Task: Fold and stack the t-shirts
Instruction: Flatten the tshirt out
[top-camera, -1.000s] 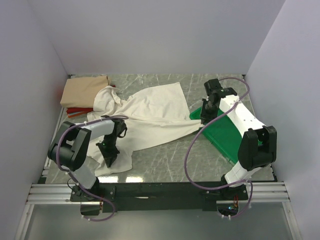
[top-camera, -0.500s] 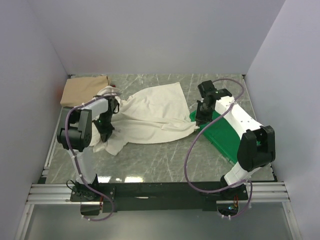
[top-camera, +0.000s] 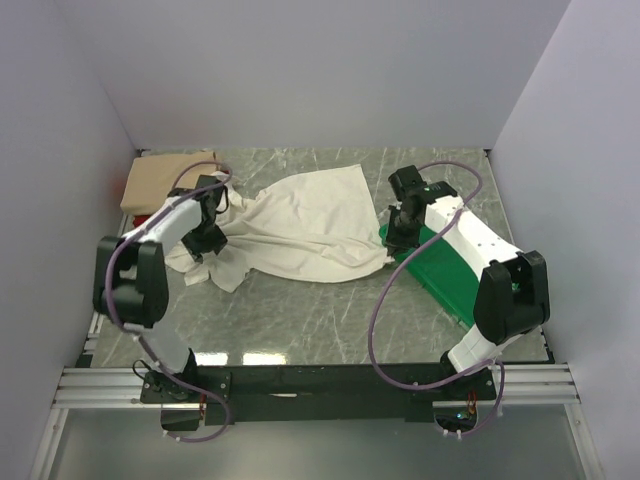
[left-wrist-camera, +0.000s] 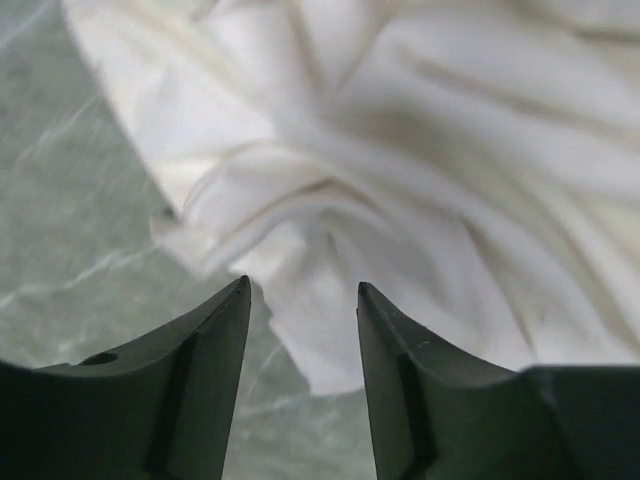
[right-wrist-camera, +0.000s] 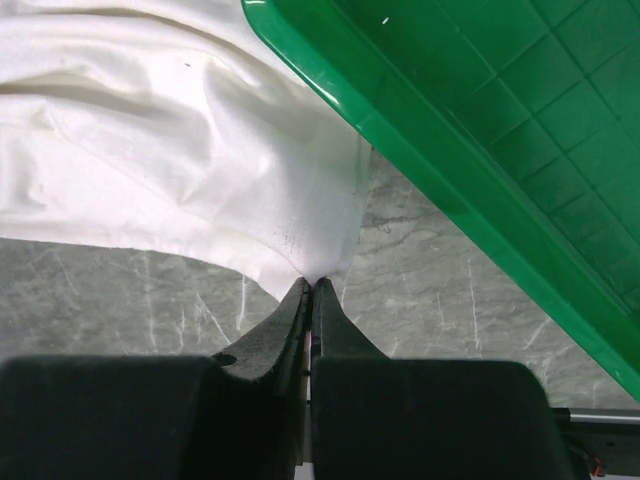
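**Both arms at the cream t-shirt (top-camera: 300, 225): left claw (top-camera: 207, 240) parted, right claw (top-camera: 393, 243) pinching**

Top view. My left arm rises from its base at the near edge. Its elbow is raised by the left side of the surface (top-camera: 320, 310). The forearm reaches toward the far left, and the wrist bends down over the bunched left end of the cream t-shirt. My right arm has its elbow raised above the near end of the green tray (top-camera: 450, 275). Its forearm stretches over the tray toward the middle, with the wrist tipped down at the tray's far left corner.

Left wrist view. The fingers (left-wrist-camera: 215, 340) of my left claw (left-wrist-camera: 302, 290) stand well apart. Between and beyond them lie rumpled folds of the cream t-shirt (left-wrist-camera: 400, 150) on the marbled surface (left-wrist-camera: 60, 200). No cloth is held between the jaws.

Right wrist view. My right claw (right-wrist-camera: 308, 285) is closed tight, and its tips nip a corner of the cream t-shirt (right-wrist-camera: 150, 150). The corner is just beside the rim of the green tray (right-wrist-camera: 480, 120), above the surface (right-wrist-camera: 450, 290).

Task things. The cream t-shirt lies spread and creased across the middle of the surface, from one claw to the other. The tan t-shirt (top-camera: 165, 178) lies in the far left corner. A sliver of the red t-shirt (top-camera: 142, 221) shows at its near edge.
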